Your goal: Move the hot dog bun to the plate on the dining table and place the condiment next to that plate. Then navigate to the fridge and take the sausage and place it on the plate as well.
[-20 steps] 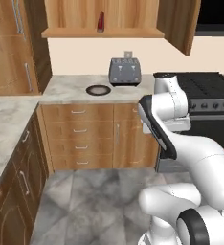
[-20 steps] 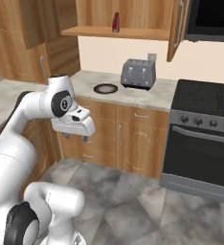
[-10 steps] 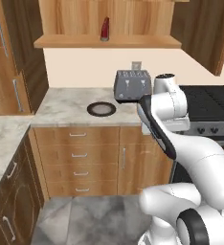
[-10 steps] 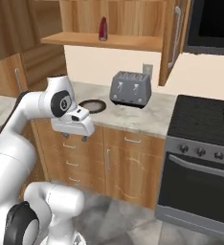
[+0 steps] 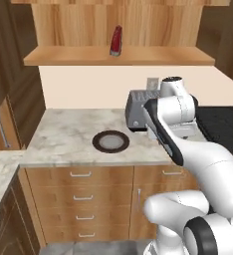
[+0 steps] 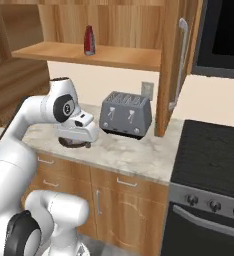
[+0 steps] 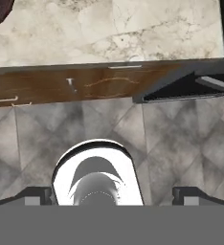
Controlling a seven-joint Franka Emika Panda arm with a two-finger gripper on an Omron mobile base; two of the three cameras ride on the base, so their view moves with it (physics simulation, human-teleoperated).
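The condiment, a small red bottle [image 5: 116,41], stands upright on the wooden wall shelf [image 5: 118,56] above the counter; the right base view has the bottle [image 6: 89,40] there too. My gripper [image 6: 83,144] hangs open and empty over the floor, short of the counter's front edge, well below the bottle and pointing down. In the hand view the gripper [image 7: 114,196] has its dark tips spread wide over the floor, with nothing between them. The hot dog bun, plate, dining table, fridge and sausage are out of view.
A dark brown-rimmed plate [image 5: 110,142] lies on the marbled counter [image 5: 63,139]. A grey toaster [image 6: 126,114] stands behind my arm. The black stove [image 6: 214,150] lies to the right, wooden drawers [image 5: 83,199] below, and an upper cabinet door [image 6: 176,60] beside the shelf.
The base has driven closer to the counter, so shelf, bottle, toaster and dark plate loom larger. The arm keeps its pose and the gripper stays open.
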